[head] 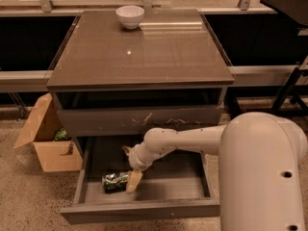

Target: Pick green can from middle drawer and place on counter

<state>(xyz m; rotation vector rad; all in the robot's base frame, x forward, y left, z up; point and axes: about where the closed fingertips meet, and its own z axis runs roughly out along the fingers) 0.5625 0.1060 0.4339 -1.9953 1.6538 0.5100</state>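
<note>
We have the gripper (130,166) down inside the drawer (173,179), which stands pulled out below the desk's front edge. Its two tan fingers (134,181) are parted, one toward the back of the drawer and one toward its front, with nothing between them.

The can (114,181) lies on its side on the drawer floor, close to the front panel and toward the front-left corner. Its long axis runs along the front edge.

The nearer finger sits at the can's right end, touching it or almost so. The can is therefore beside the gripper on the left, not inside it. That offset is what the next move turns on. As we judge it, the gripper must shift left along the front edge so that the fingers come down across the can's short width. Only then does the lift to the counter (144,52) make sense.
</note>
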